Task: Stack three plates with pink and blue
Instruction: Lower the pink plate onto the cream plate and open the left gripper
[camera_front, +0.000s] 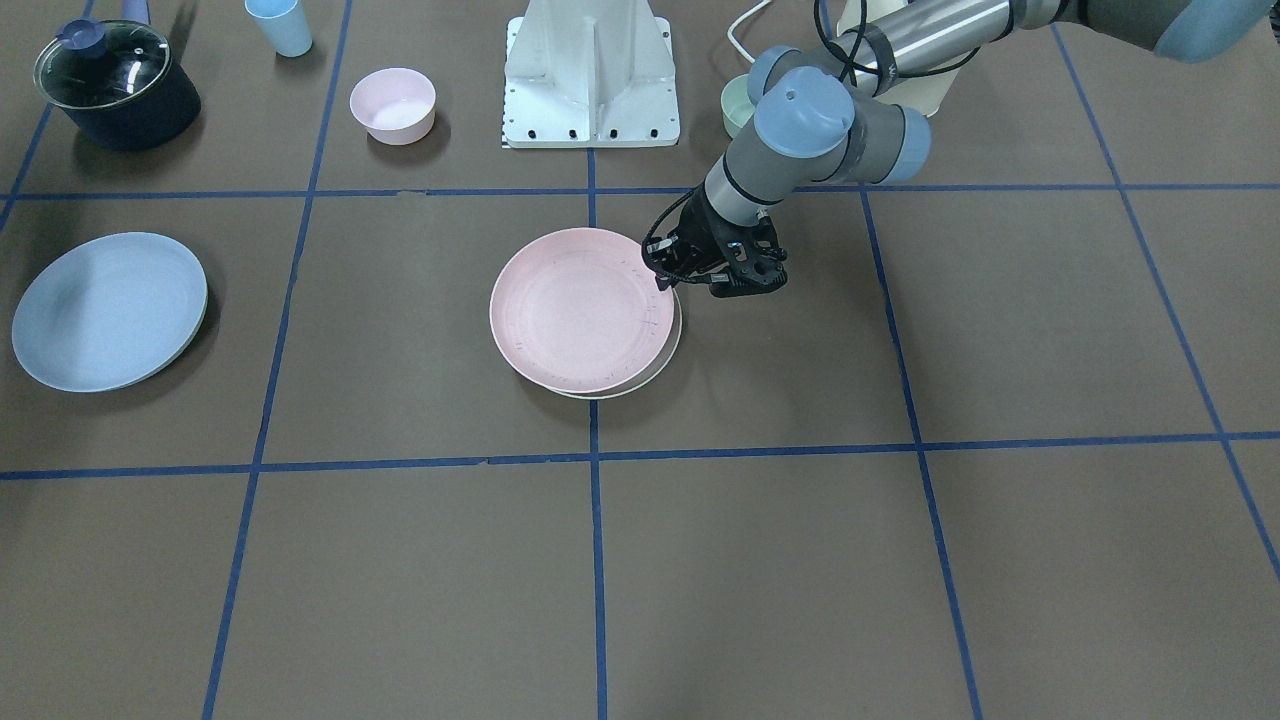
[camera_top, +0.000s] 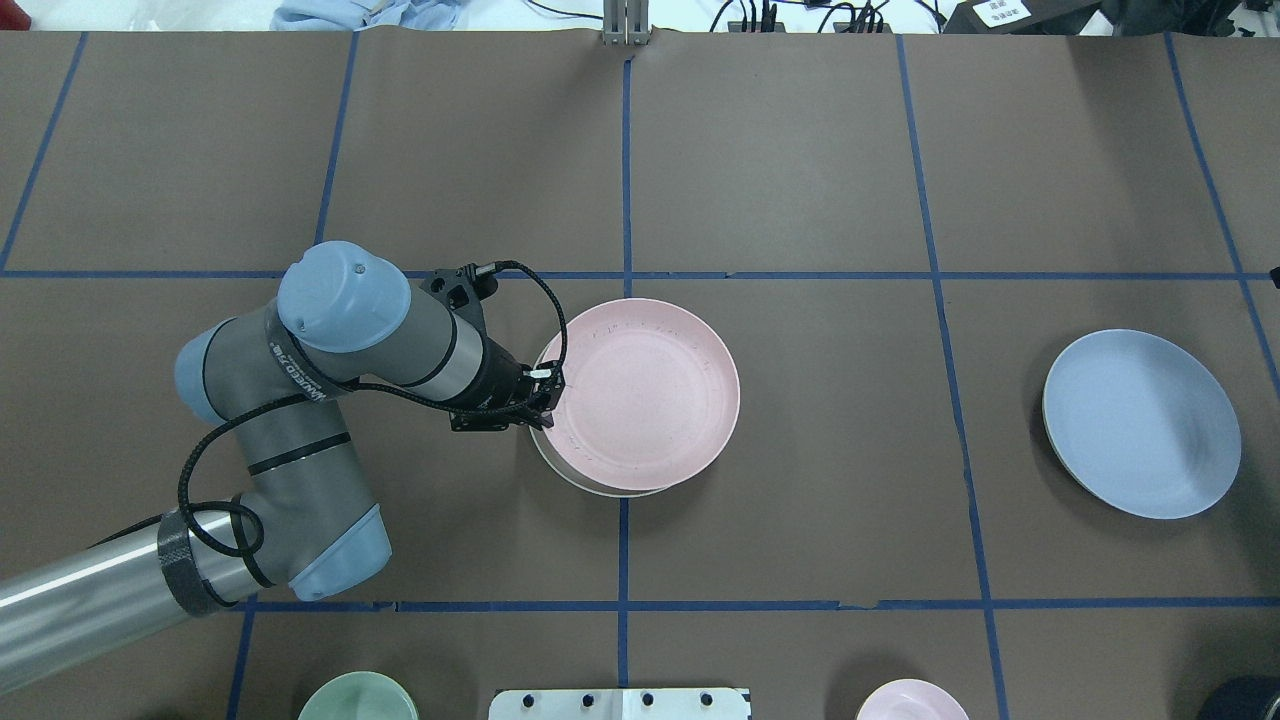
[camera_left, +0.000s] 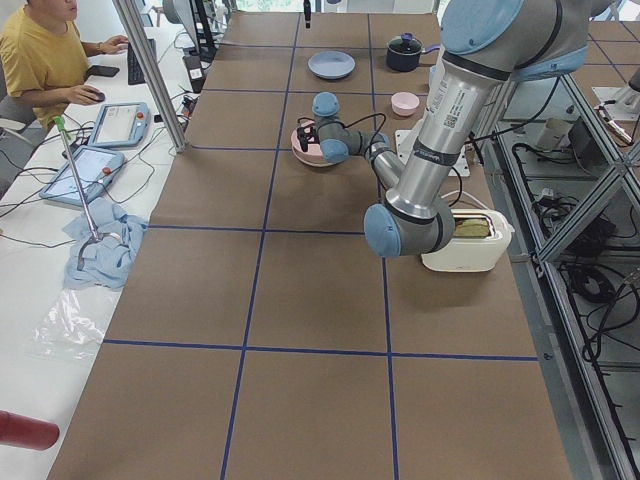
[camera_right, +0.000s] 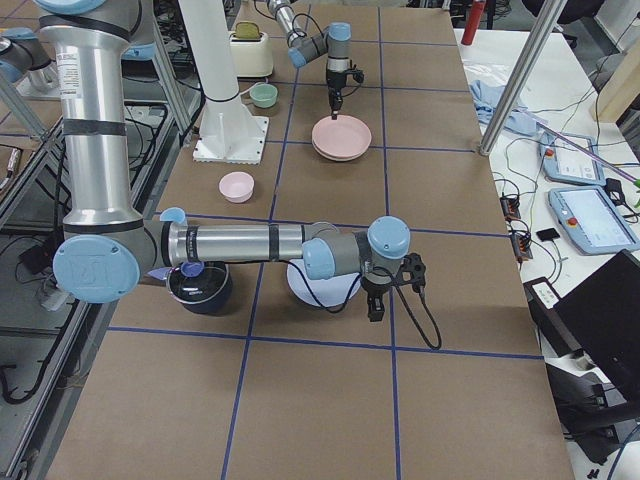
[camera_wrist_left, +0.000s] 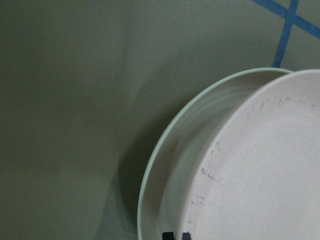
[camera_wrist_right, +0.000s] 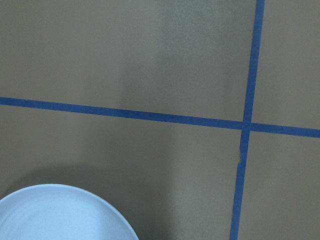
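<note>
Pink plate (camera_front: 580, 308) atop cream plate (camera_wrist_left: 170, 165), offset | blue plate (camera_front: 108, 310) apart

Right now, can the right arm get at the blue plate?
Likely yes: right claw hangs near the blue plate, nothing rests on it, and the left claw is away at the pink plate.

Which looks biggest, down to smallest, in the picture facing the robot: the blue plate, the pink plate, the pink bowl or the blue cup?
1. blue plate and pink plate: they look about the same, so no ranking between them.
2. pink bowl.
3. blue cup, partly cut off by the top edge.
</note>
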